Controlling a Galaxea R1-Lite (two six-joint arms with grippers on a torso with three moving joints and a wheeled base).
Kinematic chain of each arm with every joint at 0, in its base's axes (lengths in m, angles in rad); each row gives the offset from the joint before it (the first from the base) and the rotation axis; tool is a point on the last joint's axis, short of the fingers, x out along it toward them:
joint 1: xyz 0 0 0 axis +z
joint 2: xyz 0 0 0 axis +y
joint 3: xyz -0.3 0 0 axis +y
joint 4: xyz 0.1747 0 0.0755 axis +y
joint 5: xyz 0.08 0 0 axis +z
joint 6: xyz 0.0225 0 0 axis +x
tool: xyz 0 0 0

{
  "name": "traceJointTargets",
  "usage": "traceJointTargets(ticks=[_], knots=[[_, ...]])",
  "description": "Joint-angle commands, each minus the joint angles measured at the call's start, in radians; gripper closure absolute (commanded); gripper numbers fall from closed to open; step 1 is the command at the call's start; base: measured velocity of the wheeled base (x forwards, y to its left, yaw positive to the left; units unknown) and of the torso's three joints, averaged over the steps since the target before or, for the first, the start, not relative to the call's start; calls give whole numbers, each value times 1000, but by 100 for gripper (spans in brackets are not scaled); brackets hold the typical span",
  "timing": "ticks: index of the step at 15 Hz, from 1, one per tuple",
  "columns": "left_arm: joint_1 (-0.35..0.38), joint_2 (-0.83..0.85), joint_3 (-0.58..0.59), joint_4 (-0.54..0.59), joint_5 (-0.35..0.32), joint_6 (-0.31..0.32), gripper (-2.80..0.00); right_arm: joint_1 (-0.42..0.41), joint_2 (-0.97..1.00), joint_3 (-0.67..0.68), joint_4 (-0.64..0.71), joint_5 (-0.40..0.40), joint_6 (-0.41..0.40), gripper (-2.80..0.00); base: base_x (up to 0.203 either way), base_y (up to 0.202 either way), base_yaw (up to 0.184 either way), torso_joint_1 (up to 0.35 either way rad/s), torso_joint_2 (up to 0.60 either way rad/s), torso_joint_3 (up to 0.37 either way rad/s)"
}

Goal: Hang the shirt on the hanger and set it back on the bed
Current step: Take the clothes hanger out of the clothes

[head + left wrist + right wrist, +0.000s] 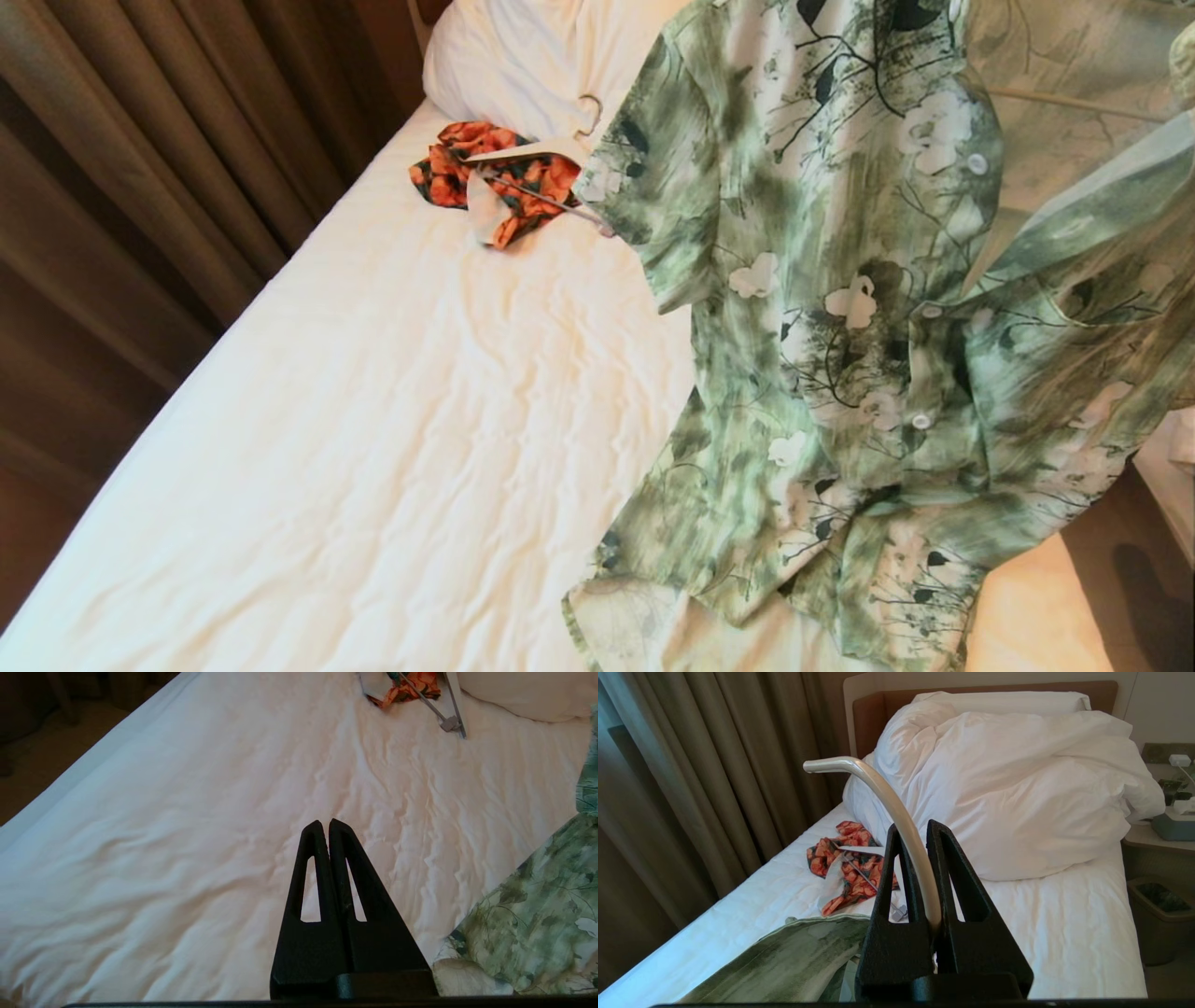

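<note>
The green-and-white flowered shirt (840, 327) hangs spread in the air over the right side of the bed (373, 420), its hem low over the sheet. My right gripper (915, 828) is raised above the shirt (794, 961), out of the head view, and is shut on the cream hook of the thin hanger (887, 798). A pale hanger bar (1074, 105) shows faintly through the cloth. My left gripper (325, 823) hovers shut and empty over the white sheet (187, 835), with the shirt (537, 914) off to one side of it.
An orange-and-black floral garment (495, 173) on a broad white clip hanger (523, 149) lies by the big pillow (504, 56). Brown curtains (140, 140) run along the bed's left side. A nightstand (1171, 821) and a bin (1157, 905) stand to the right.
</note>
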State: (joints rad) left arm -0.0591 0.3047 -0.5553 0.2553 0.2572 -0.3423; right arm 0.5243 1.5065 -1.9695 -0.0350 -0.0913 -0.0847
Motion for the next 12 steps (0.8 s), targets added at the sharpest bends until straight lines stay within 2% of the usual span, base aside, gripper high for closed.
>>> traceJointTargets(ticks=[1,2,4,6,8,12], knots=[[19,-36,21,3,1,-1,0,-2,-13,6,2,-1,-1,0,0,0,0,0,0,0],[31,-75,43,4,-2,3,0,-2,-21,10,3,-1,-1,0,0,0,0,0,0,0],[52,-172,127,3,-9,56,0,-3,-31,25,4,-2,-1,0,0,0,0,0,0,0],[59,-257,226,0,-21,149,0,-3,-39,35,4,-1,-1,0,0,0,0,0,0,0],[60,-301,320,-18,-84,266,0,-4,-38,40,4,-2,-1,0,0,0,0,0,0,0],[61,-305,505,-240,-118,450,0,-4,-37,43,3,-1,-2,0,0,0,0,0,0,0]])
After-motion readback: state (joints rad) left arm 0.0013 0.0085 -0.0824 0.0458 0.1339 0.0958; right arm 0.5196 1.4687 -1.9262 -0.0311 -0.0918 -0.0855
